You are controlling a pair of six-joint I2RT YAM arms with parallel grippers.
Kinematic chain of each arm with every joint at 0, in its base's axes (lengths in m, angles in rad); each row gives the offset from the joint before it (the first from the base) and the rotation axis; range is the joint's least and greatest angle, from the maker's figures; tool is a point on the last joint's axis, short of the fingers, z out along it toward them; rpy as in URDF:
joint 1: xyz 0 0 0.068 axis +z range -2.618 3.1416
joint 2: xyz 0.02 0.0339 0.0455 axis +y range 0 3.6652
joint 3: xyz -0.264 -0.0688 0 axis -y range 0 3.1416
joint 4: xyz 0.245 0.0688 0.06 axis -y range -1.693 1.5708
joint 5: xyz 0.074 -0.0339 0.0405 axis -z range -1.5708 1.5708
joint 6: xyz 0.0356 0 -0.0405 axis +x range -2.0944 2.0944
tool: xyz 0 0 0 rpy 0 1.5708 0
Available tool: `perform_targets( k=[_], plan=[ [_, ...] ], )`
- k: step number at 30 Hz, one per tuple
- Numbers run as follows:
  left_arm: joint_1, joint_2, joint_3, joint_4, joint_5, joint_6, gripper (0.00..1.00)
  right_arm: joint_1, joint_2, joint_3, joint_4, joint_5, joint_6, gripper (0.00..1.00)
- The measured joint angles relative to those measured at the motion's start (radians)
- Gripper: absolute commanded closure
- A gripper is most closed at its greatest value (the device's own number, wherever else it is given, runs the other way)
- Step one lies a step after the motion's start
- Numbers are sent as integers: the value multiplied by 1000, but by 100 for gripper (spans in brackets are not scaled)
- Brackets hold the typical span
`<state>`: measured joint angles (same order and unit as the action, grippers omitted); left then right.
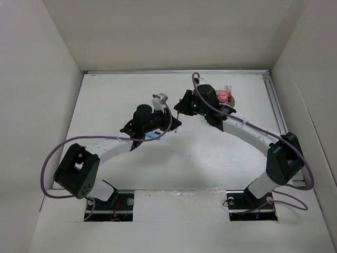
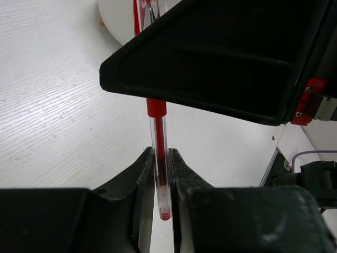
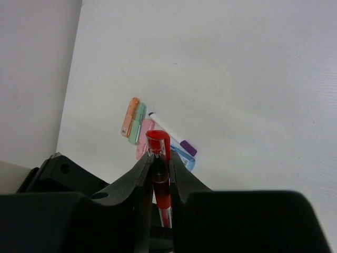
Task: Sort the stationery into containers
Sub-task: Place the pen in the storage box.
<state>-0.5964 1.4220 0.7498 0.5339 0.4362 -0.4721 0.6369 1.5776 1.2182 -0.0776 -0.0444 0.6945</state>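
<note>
The two arms meet over the middle of the table (image 3: 237,79). They both have hold of one thin red pen (image 2: 157,108).

The left gripper (image 2: 162,158) is pinched tight on the pen. Its two jaws press on the clear part near one end, with no gap to see. From there the pen runs up and goes out of sight behind the black body of the right gripper (image 3: 159,158).

The right gripper's jaws are closed on the same pen too. They squeeze it near its red cap, and the cap pokes out just past the tips.

So the pen is up in the air, held at both ends, and it does not touch the table.

Down on the table under the left gripper lies a little bunch of things. An orange piece (image 3: 129,117) and a green piece (image 3: 138,122) lie side by side. A pink piece (image 3: 143,138) is next to them. A white marker (image 3: 167,129) with a purple cap lies slanted just beside them, and a blue piece (image 3: 185,158) peeks out by it.

The white tub (image 2: 113,23) sits on the table beyond the pen. From above it is mostly hidden by the right arm.
</note>
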Motion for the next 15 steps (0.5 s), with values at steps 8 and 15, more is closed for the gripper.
perform_targets(
  k=[8,15],
  plan=[
    [-2,0,0,9,11,8,21,-8,1,2,0,64,6,100],
    [-2,-31,-3,8,3,-2,0,-136,-35,43,-39,251,20,100]
  ],
)
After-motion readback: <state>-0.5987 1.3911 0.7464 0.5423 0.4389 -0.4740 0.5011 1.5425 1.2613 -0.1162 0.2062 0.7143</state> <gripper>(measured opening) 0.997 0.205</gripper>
